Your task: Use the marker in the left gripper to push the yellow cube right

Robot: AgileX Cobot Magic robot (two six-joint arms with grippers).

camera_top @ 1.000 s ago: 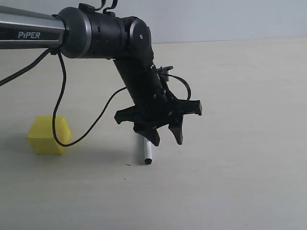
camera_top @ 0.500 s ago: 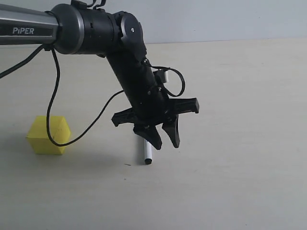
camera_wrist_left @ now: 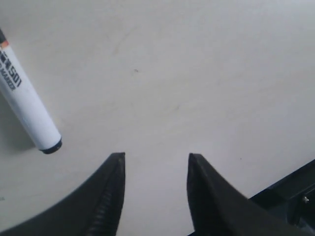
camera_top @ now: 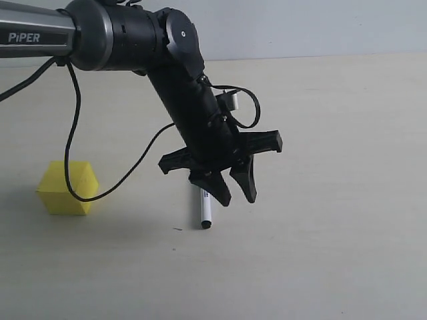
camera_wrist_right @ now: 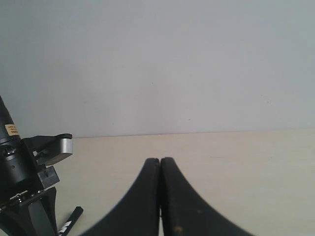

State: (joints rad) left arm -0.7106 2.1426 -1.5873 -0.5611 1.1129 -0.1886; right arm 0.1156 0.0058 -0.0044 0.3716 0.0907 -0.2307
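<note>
A pale beige matte tabletop (camera_top: 347, 200) is seen filling most of the exterior view, with a plain grey-white wall (camera_top: 320, 27) behind it. A black and grey robot arm marked "PiPER" (camera_top: 133, 40) is reached in from the left of that view and is angled down toward the middle of the table.

At its end, the left gripper (camera_top: 238, 199), a black two-fingered claw, is pointed down at the table. Its jaws are spread apart and nothing is held between them; only bare table is seen in the gap in the left wrist view (camera_wrist_left: 156, 157). The right gripper (camera_wrist_right: 160, 160), also black, is shown in its own wrist view alone, with its two fingers pressed together and nothing between them.

The bright yellow matte cube (camera_top: 67, 188) is set on the table at the left of the exterior view, well apart from the claw. A thin black cable (camera_top: 70, 133) is looped down from the arm in front of the cube.

The slim white-barrelled marker with black printed label (camera_top: 205, 213) is left lying flat on the table just beside the left finger, outside the jaws (camera_wrist_left: 27, 105). A small grey-tipped camera module (camera_top: 230, 101) is mounted on the wrist.
</note>
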